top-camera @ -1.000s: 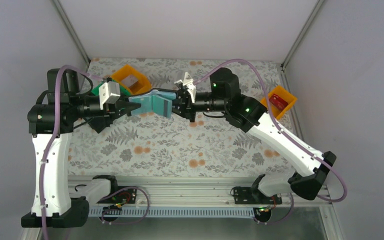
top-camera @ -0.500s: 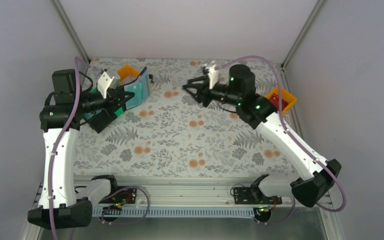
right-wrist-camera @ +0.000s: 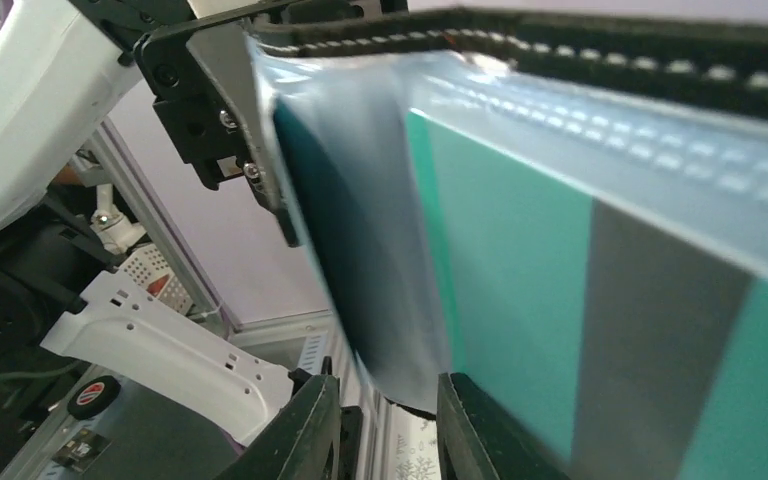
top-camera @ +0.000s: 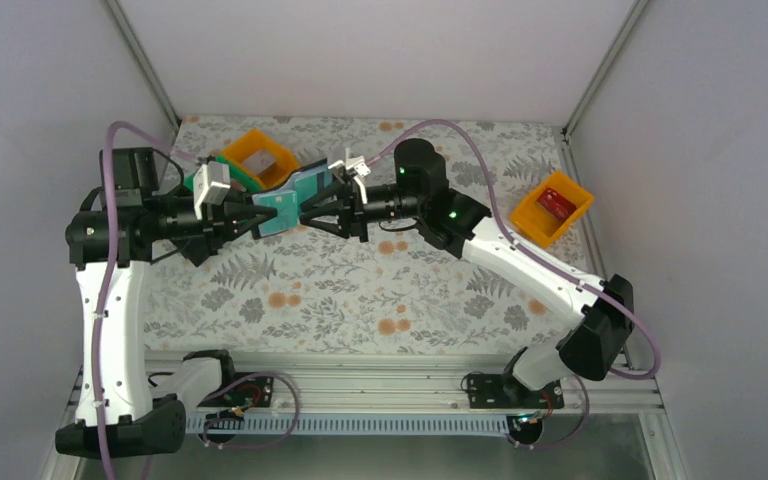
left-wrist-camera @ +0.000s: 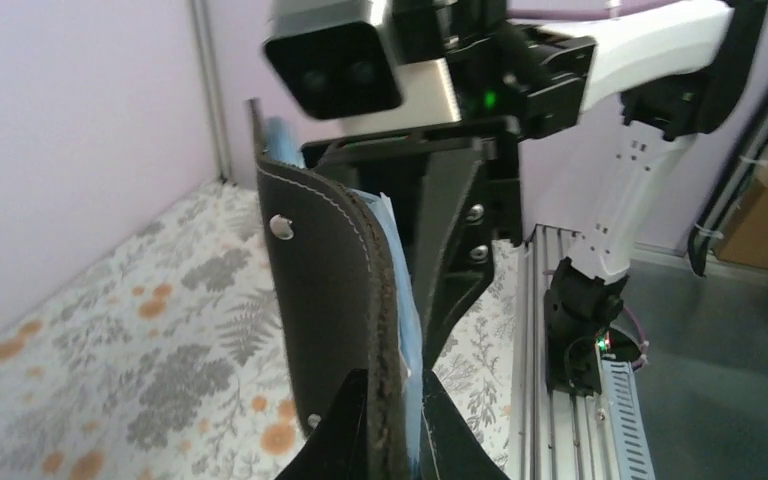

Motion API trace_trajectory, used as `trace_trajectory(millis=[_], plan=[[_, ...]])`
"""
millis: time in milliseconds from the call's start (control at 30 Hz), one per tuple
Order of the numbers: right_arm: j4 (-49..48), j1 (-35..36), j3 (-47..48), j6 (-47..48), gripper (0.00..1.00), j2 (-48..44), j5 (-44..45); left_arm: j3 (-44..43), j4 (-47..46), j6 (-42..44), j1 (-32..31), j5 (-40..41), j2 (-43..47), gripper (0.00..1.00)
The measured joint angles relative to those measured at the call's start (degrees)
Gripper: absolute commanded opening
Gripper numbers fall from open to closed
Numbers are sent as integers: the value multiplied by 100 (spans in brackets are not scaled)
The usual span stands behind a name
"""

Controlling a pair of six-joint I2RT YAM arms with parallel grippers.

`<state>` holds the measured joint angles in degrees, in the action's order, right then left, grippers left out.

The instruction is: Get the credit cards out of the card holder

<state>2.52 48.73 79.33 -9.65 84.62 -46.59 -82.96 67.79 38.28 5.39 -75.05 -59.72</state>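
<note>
The card holder [left-wrist-camera: 330, 300] looks like grainy black leather, matt, with pale stitching along its edge and a shiny metal stud; its inner pocket is a smooth, faintly glossy grey-blue sheet. The teal card [right-wrist-camera: 500, 270] is slick plastic with a duller grey stripe. The table [top-camera: 360, 290] wears a matt, floral-printed cloth
</note>
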Motion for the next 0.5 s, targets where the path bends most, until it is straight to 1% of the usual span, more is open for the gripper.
trace_trajectory(millis=[100,233,400,500], plan=[[-26,0,87,2,29,57,-164,-179,393,498,17,-284,0,2],[-31,26,284,87,27,61,-356,-240,525,623,31,-542,-15,2],[-11,66,518,278,19,70,-525,-225,310,291,26,-577,-146,2],[35,81,732,372,9,140,-566,-225,205,179,24,-614,-177,2]])
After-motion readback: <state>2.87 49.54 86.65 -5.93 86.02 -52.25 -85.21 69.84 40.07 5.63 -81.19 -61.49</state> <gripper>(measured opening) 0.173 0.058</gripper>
